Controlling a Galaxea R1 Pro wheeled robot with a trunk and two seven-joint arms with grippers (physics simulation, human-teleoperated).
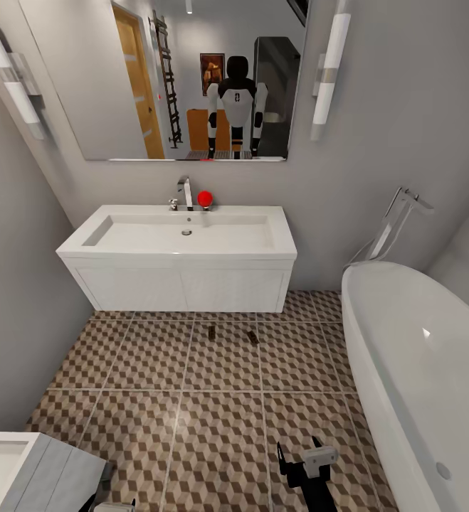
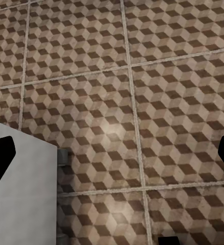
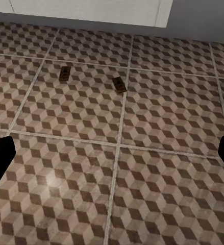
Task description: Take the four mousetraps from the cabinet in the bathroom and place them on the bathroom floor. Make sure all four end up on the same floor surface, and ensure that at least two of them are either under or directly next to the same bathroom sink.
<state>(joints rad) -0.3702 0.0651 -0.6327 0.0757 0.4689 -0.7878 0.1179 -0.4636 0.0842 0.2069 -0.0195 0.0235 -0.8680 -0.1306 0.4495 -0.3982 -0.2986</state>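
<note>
Two mousetraps point(image 1: 211, 331) point(image 1: 252, 336) lie a short gap apart on the cube-patterned bathroom floor point(image 1: 220, 427), just in front of the white vanity under the bathroom sink point(image 1: 184, 235). In the right wrist view the same mousetraps point(image 3: 65, 73) point(image 3: 119, 84) lie ahead on the floor point(image 3: 142, 178). My right gripper point(image 1: 302, 459) point(image 3: 112, 158) hangs low over the tiles, open and empty, well short of them. My left gripper point(image 2: 112, 158) is open and empty above the floor point(image 2: 157, 102). The cabinet shows as an orange-brown reflection in the mirror point(image 1: 198, 128).
A white oval bathtub point(image 1: 419, 384) runs along the right side. A low white drawer unit point(image 1: 28, 469) point(image 2: 20, 194) stands at the near left by my left gripper. Grey walls close in on the left. A red ball point(image 1: 205, 198) sits beside the chrome tap point(image 1: 185, 192).
</note>
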